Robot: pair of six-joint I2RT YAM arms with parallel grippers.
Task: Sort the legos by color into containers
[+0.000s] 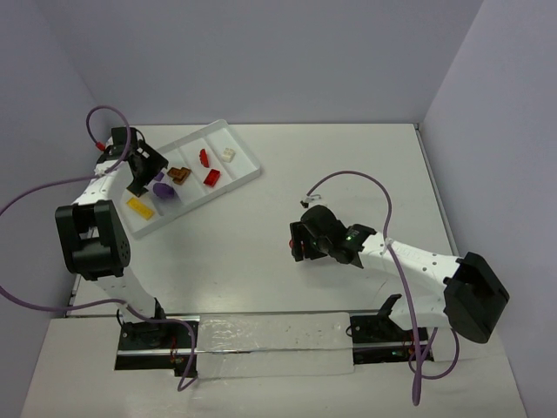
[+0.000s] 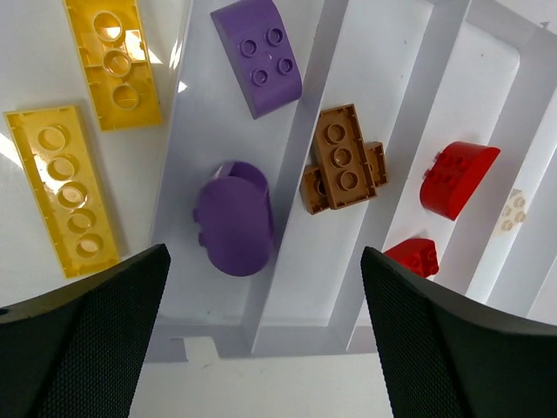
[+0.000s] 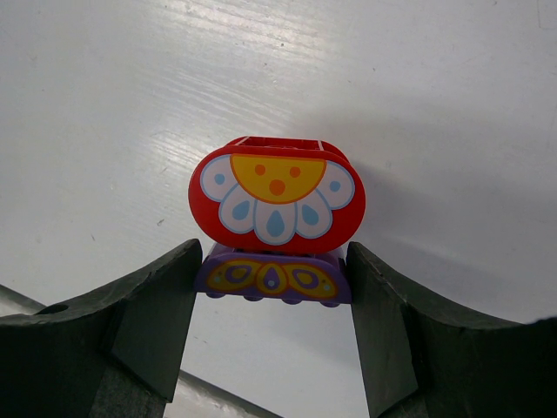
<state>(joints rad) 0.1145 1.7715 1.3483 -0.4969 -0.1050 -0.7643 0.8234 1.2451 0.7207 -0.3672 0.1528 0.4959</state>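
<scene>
purple lego (image 2: 233, 218) | tray (image 2: 392, 113), under spread left claw (image 2: 261, 287) | red-purple stack (image 3: 274, 205) | clamped, right claw (image 3: 272, 270)

This is a robotics lab test cell. A bare white tabletop (image 1: 261, 252) is boxed in by plain pale walls (image 1: 287, 61). A white-and-black left arm (image 1: 91, 239) and right arm (image 1: 418, 266) are bolted at its near edge and trail purple cables (image 1: 348, 172). A divided tray (image 1: 246, 165) of toy bricks (image 1: 211, 178) sits on top.
</scene>
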